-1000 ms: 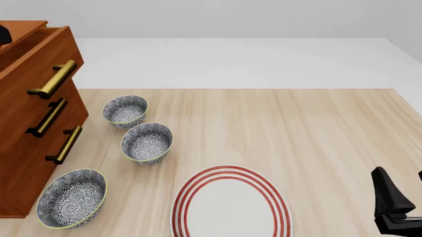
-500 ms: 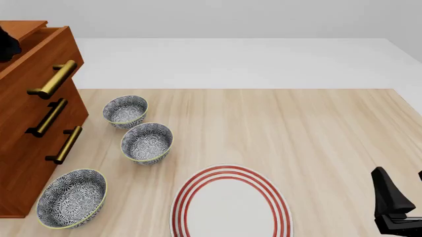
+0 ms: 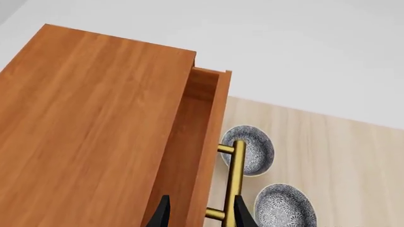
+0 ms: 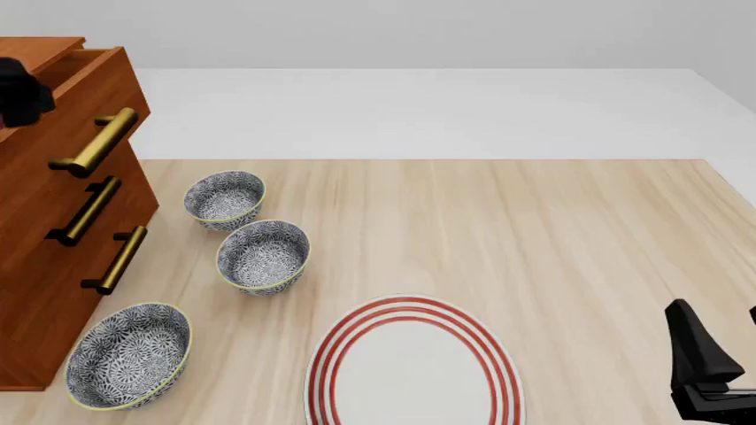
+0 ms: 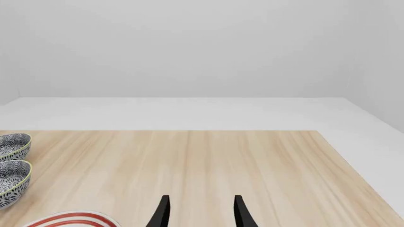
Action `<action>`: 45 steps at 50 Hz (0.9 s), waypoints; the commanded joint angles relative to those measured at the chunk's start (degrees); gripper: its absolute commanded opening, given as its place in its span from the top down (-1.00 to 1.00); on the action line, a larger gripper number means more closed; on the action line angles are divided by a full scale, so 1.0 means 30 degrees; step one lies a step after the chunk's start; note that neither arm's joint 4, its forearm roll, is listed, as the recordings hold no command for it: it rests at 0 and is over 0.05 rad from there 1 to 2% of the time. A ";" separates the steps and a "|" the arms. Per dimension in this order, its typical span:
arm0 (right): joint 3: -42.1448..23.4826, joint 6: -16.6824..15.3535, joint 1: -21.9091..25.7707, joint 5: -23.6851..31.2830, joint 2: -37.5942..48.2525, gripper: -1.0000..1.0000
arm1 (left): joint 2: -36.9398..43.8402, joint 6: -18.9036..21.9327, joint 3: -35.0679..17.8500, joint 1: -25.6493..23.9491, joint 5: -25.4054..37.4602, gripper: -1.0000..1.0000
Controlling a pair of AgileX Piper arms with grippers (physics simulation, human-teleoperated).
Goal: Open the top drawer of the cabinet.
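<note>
The cabinet (image 4: 53, 221) is standing at the left edge of the wooden surface (image 4: 532, 239) in the front view, its three brass bar handles facing toward the bowls. The top drawer (image 4: 83, 97) is sitting pulled out a little way, its front standing proud of the cabinet top; the left wrist view is showing the gap (image 3: 189, 142) between the cabinet top and the drawer front, with the drawer's brass handle (image 3: 233, 182) running along the outer face.

The left tool (image 3: 199, 215) is hovering above the drawer, its two dark fingertips set apart with the drawer front between them in that view; they are gripping nothing, and one tip is lying just beside the handle. In the front view only a dark part of the left arm (image 4: 21, 93) is showing at the cabinet's top edge.

The right tool (image 5: 199, 213) is resting low at the near right of the surface, its fingertips parted and empty, well apart from the cabinet.

Three patterned bowls (image 4: 262, 257) are sitting in a row beside the cabinet's front, and a red-ringed plate (image 4: 413, 367) is lying at the near middle of the surface.
</note>
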 commanded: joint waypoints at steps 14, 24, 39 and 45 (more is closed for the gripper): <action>0.0000 0.0001 -0.0004 0.0000 0.0001 -1.00 | 0.0360 0.0112 0.0599 -0.0059 -0.0453 -1.00; 0.0000 0.0002 0.0001 0.0001 0.0005 -1.00 | 0.0601 0.0096 0.0956 -0.0061 -0.0774 -1.00; 0.0000 -0.0004 -0.0001 0.0000 -0.0003 -1.00 | 0.1006 0.0141 0.1150 -0.0067 -0.1024 -1.00; 0.0000 -0.0001 0.0000 0.0000 0.0002 -1.00 | 0.1247 0.0156 0.1287 -0.0128 -0.1200 -1.00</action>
